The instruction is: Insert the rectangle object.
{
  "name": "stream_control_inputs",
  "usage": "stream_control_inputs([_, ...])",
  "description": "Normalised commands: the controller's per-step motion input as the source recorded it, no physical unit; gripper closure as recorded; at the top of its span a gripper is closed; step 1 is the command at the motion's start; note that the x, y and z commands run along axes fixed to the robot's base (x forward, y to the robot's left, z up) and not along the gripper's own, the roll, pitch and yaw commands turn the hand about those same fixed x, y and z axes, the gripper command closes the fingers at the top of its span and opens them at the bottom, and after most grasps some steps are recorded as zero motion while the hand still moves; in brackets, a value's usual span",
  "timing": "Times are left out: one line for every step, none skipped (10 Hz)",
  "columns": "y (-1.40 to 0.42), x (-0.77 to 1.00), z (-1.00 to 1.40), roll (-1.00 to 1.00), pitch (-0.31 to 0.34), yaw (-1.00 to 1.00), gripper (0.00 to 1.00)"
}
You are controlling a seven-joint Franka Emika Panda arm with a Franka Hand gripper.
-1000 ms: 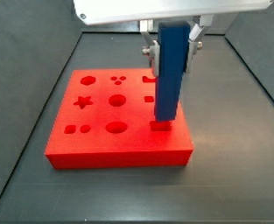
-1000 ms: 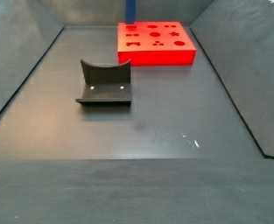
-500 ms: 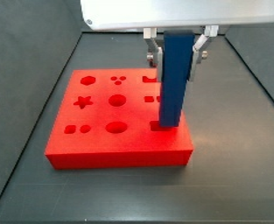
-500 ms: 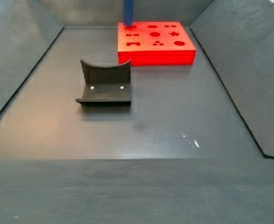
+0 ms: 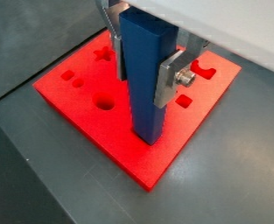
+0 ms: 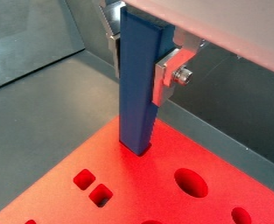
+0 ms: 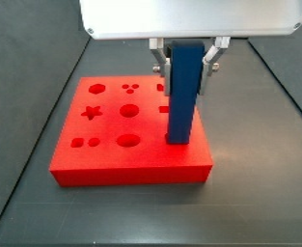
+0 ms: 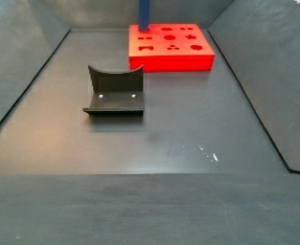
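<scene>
The rectangle object, a tall blue bar (image 7: 183, 92), stands upright with its lower end at a hole near a corner of the red block (image 7: 115, 159). The bar covers that hole. My gripper (image 7: 185, 60) is shut on the bar's upper part, one silver finger (image 7: 218, 53) on each side. Both wrist views show the bar (image 5: 145, 79) (image 6: 139, 87) between the fingers (image 5: 174, 79) (image 6: 168, 74), with its end meeting the red block (image 5: 98, 131) (image 6: 163, 188). In a side view only the bar's bottom (image 8: 143, 11) shows above the red block (image 8: 178, 59).
The red block has several other shaped holes, among them a star (image 7: 93, 113) and circles (image 7: 128, 141). A small dark grey curved holder (image 8: 114, 91) stands on the dark floor away from the block. Dark walls (image 8: 24, 77) bound the floor.
My gripper has come down with the blue bar. The bar's lower end, a little above the rectangular hole before, now covers it.
</scene>
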Motion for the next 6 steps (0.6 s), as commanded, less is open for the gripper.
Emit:
stream_control_inputs([0.00, 0.00, -0.04, 0.00, 0.000, 0.00, 1.00])
stream_control_inputs([0.00, 0.06, -0.16, 0.02, 0.043, 0.01, 1.00])
stream_control_inputs([0.00, 0.10, -0.07, 0.05, 0.080, 0.05, 1.00])
stream_control_inputs([0.00, 0.00, -0.05, 0.00, 0.000, 0.00, 1.00])
stream_control_inputs([-0.03, 0.00, -0.46, 0.16, 0.051, 0.13, 1.00])
stream_control_inputs([-0.11, 0.10, -0.57, 0.24, 0.086, 0.13, 1.00])
